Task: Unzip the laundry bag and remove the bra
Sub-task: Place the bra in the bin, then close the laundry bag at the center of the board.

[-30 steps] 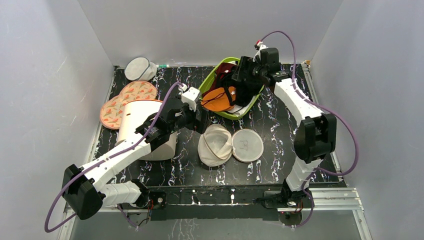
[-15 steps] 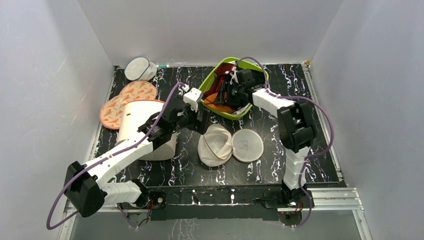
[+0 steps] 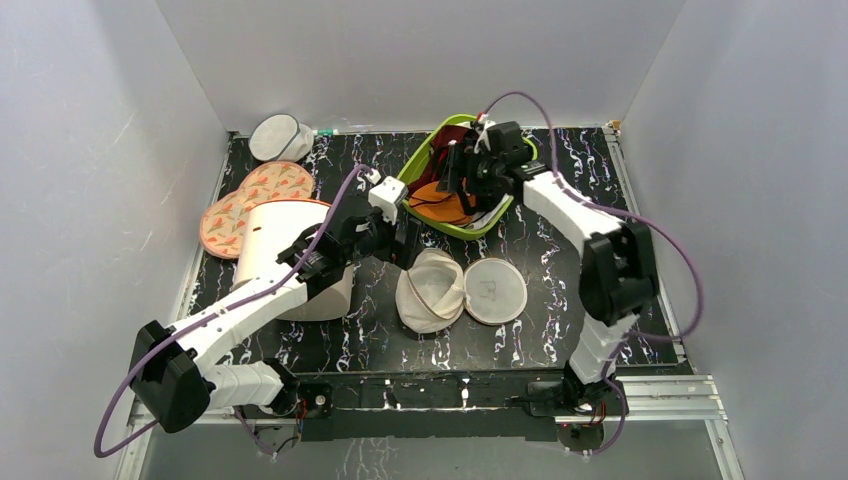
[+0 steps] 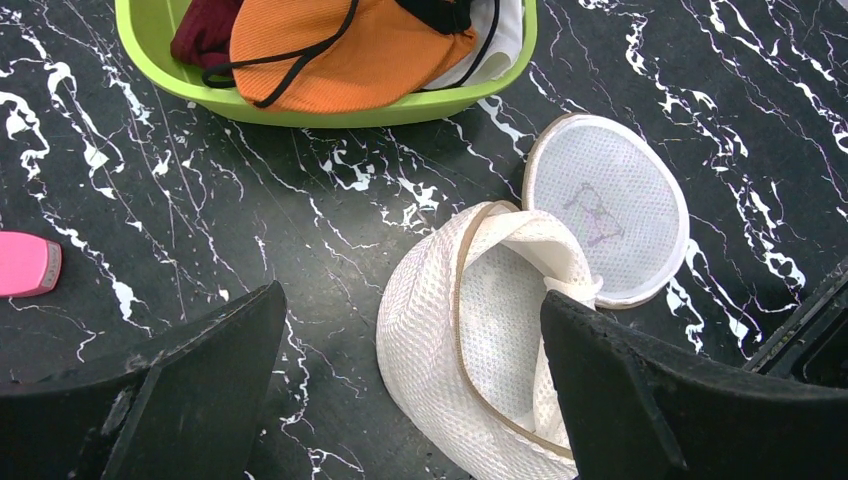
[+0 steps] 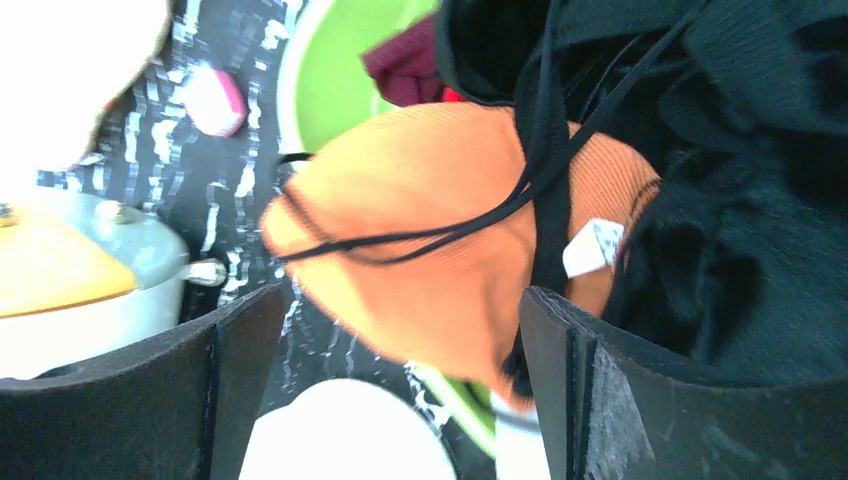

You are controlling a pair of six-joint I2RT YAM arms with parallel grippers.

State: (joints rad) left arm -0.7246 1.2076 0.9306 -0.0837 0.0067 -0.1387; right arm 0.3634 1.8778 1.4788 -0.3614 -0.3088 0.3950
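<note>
Note the bra (image 5: 440, 260) lying out of the unzipped laundry bag (image 4: 440, 340) in the green basin (image 4: 330, 110), just beyond the right fingers (image 5: 640, 400), spread wide and holding nothing, cups across their gap; left fingers (image 4: 150, 400), fully spread and empty, over the bag on the tabletop (image 4: 200, 220), farther off.

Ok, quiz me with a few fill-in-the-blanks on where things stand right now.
1. The laundry bag is already ____, its round lid flipped aside.
2. The bra lies in the ____ basin.
3. The right fingers stand ____ over the bra, gripping nothing.
Missing words: unzipped; green; open.
</note>
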